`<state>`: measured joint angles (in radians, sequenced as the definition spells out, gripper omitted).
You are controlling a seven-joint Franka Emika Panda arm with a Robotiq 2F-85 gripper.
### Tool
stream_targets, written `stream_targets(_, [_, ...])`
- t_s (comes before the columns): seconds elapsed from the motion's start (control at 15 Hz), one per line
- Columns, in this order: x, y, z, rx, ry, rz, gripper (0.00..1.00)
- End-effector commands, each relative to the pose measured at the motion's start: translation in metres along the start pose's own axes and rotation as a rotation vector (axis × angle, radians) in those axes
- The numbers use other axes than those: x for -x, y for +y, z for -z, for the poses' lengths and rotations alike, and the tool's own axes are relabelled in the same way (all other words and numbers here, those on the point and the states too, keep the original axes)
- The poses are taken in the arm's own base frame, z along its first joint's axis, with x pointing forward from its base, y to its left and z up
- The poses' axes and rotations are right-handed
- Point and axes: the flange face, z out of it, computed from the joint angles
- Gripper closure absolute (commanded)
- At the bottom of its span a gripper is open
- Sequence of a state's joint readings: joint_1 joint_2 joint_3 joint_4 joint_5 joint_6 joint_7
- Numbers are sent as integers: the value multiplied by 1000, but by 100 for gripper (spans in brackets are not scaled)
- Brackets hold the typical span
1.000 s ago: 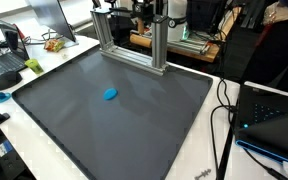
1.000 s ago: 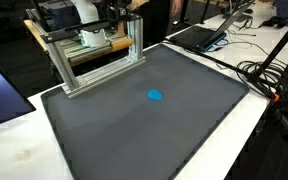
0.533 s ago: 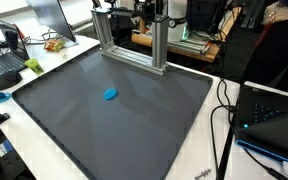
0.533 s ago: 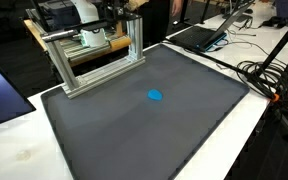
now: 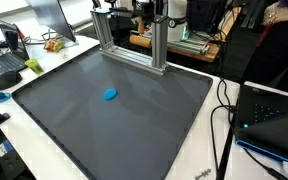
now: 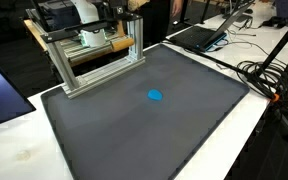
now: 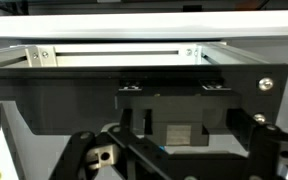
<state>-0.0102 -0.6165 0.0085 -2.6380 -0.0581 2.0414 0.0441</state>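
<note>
A small blue object (image 5: 110, 95) (image 6: 155, 96) lies alone near the middle of the dark grey mat (image 5: 134, 130) (image 6: 134, 135). At the mat's far edge stands an aluminium frame (image 5: 134, 45) (image 6: 94, 60), and the arm sits behind it, mostly hidden. In the wrist view my gripper (image 7: 174, 165) is close up against a black bracket (image 7: 134, 90), with the frame's silver bar (image 7: 114, 52) above it. The finger links stand wide apart at the lower left and right, and a black block with a grey patch shows between them. The blue object is far from the gripper and only a sliver of it shows in the wrist view.
Laptops sit off the mat (image 5: 4, 65) (image 6: 199, 35). Cables (image 5: 224, 110) (image 6: 269, 75) trail over the white table beside the mat. A monitor (image 5: 54, 15) and a cluttered bench stand behind the frame.
</note>
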Motion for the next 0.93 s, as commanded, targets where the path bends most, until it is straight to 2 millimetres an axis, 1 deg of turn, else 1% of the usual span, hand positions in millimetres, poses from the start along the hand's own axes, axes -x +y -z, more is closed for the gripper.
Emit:
stream_targets(0.0, [-3, -2, 26, 10, 9, -4, 0])
stream_targets(0.27, [-14, 0, 50, 13, 19, -1, 0])
stream_targets(0.4, [-26, 6, 66, 4, 20, -7, 0])
stream_targets(0.6, [-61, 21, 86, 15, 9, -39, 0])
stream_targets(0.73, [-89, 34, 96, 3, 7, -60, 0])
stream_targets(0.87, [-119, 41, 104, -23, 0, -75, 0])
